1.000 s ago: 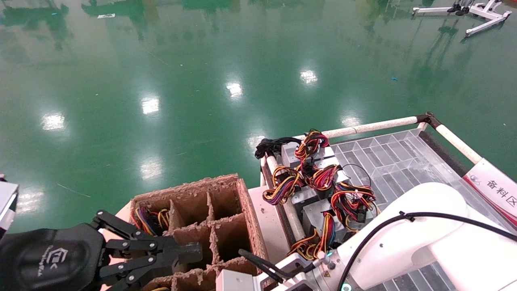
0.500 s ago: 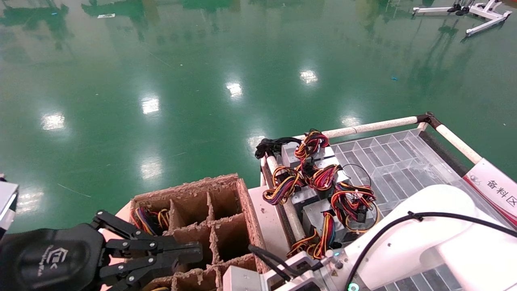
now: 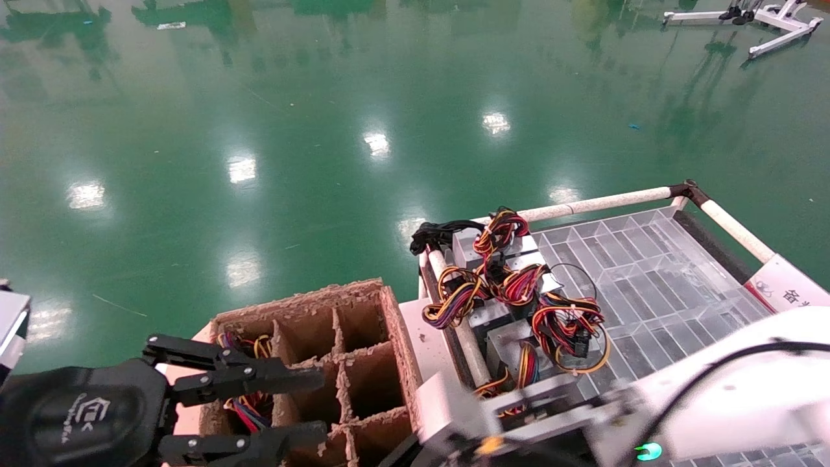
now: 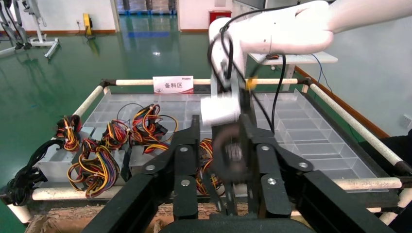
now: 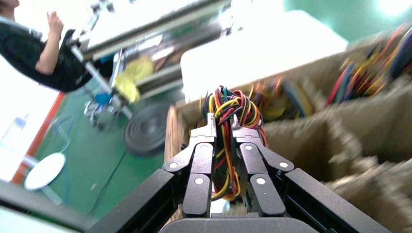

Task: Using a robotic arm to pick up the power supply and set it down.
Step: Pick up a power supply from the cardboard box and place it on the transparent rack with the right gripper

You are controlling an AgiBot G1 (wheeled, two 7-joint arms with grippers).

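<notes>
My right gripper (image 5: 222, 127) is shut on the red, yellow and black wire bundle (image 5: 233, 108) of a power supply, whose grey box is hidden. It hangs over the brown cardboard divider box (image 5: 311, 141). In the head view the white right arm (image 3: 726, 383) reaches left toward that cardboard box (image 3: 363, 363), with its fingers below the picture's edge. Beside the box my left gripper (image 3: 318, 402) stands open and holds nothing. Several more power supplies (image 3: 512, 292) lie tangled on the clear tray (image 3: 648, 272).
More than one compartment of the cardboard box holds a wire bundle (image 3: 246, 405). A white rail (image 3: 603, 202) and a labelled sign (image 3: 791, 292) edge the tray. A person (image 5: 43, 53) stands off to one side. Green floor lies beyond.
My left gripper has gone from shut to open. The right arm has risen over the cardboard box and shows blurred.
</notes>
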